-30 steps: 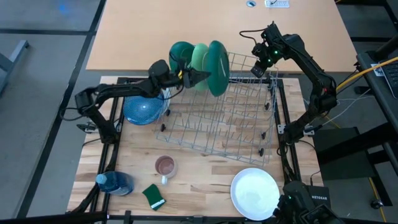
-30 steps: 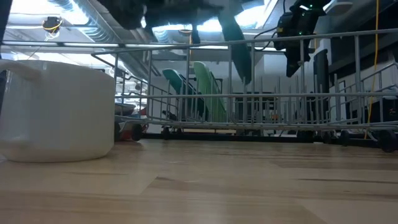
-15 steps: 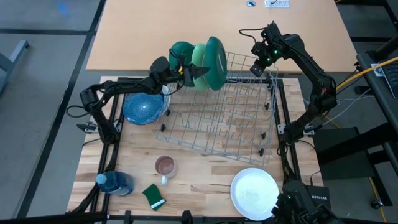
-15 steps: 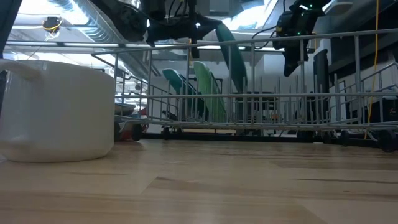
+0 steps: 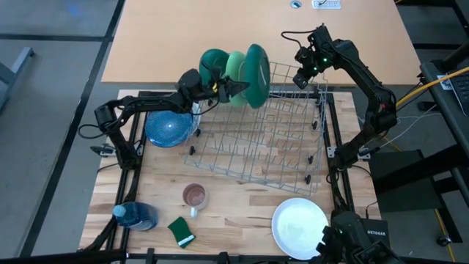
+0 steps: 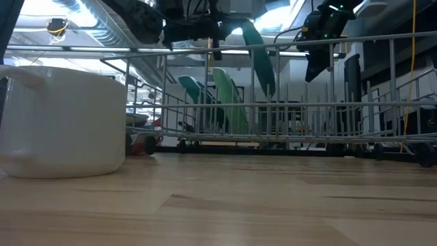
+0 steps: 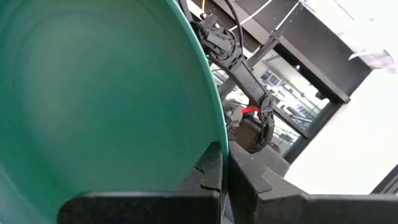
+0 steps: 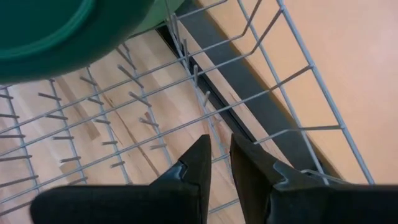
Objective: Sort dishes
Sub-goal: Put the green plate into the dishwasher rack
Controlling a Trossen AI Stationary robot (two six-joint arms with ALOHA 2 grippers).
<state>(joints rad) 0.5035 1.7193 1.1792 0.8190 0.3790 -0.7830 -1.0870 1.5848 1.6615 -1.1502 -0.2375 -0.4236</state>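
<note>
Gripping the rim of a dark green plate (image 5: 256, 76), my left pincer (image 5: 223, 89) is clamped tight on it above the far left corner of the wire rack (image 5: 278, 158). I see the plate standing on edge, tilted, just beside a light green plate (image 5: 236, 68) and another dark green plate (image 5: 213, 64) already slotted upright along the rack's far left end. From the low view the held plate (image 6: 258, 57) hangs at the height of the rack's top rail, its lower edge clear of the tines.

My right pincer (image 5: 301, 76) hovers over the rack's far right corner, its fingers (image 8: 193, 163) a narrow gap apart and holding nothing, with the rack's rim wire right under them.

Most of the rack's slots are open, from the green plates across to the right side. A blue plate (image 5: 168, 129) lies flat on the tabletop (image 5: 242, 213) just beside the rack's left edge. A white plate (image 5: 299, 226) sits near the tabletop's near right corner, well apart from the rack. Along the near edge I have a mug (image 5: 195, 196), a sponge (image 5: 180, 230) and a blue bottle (image 5: 136, 215).
</note>
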